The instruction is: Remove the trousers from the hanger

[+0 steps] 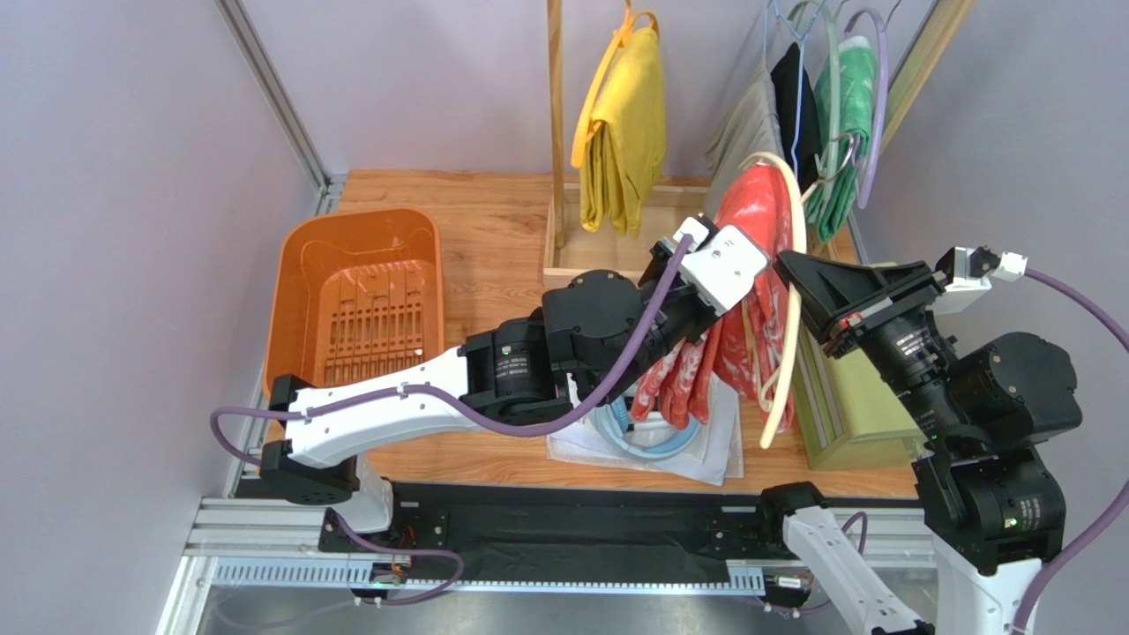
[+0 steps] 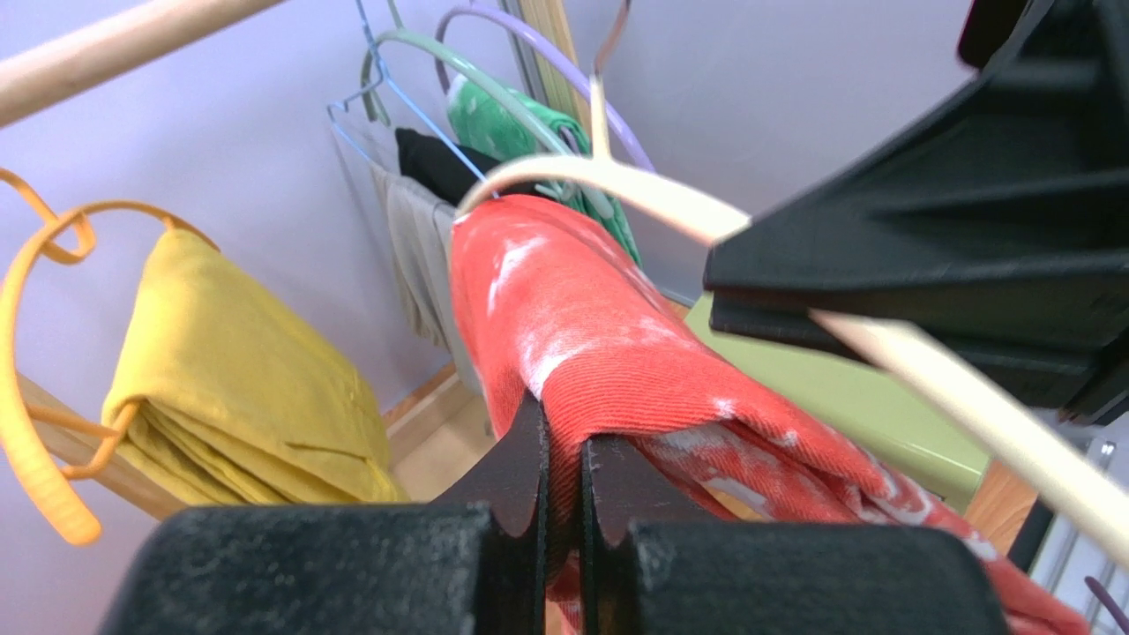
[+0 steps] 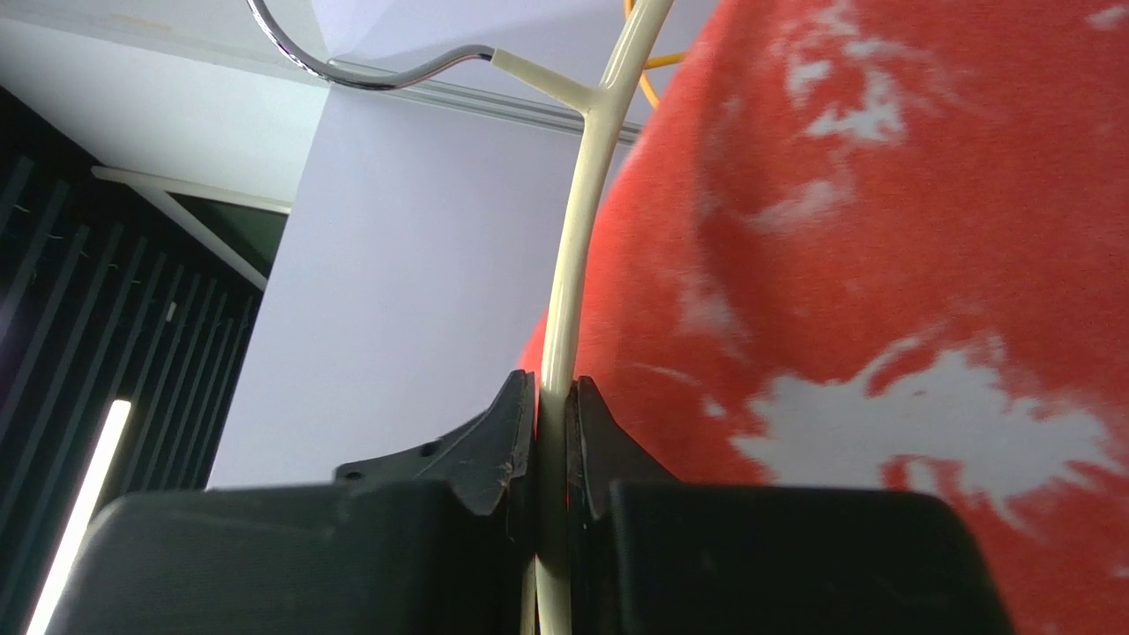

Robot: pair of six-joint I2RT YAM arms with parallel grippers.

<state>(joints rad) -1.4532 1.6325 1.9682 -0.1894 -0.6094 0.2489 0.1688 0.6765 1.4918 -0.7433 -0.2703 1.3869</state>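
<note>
Black fingers of my left tool (image 2: pixel 563 463) sit closest, nearly shut, pinching a thin fold of the red-orange trousers with the pale floral print (image 2: pixel 596 318). Right tool (image 3: pixel 550 410) is clamped tight on the slim cream hanger (image 3: pixel 573 252), on its arm below the metal hook. Trousers are draped over that hanger, held in the air between both tools above the wooden worktop (image 1: pixel 490 238). Their loose ends hang toward a white sheet (image 1: pixel 722 450) at the near edge. Risks as I judge them: the left bite is small and on floppy cloth, so a fast pull could let the fold slip out and leave the trousers on the hanger. The hanger rod is thin and smooth, so drag from the cloth may twist or slide it in the right pinch. Pulling along the wrong line could snag the fabric at the hanger's bend and haul the hanger along. Wire hangers with grey, black and green clothes (image 1: pixel 802 113) hang just behind, and a wide swing could knock them.
</note>
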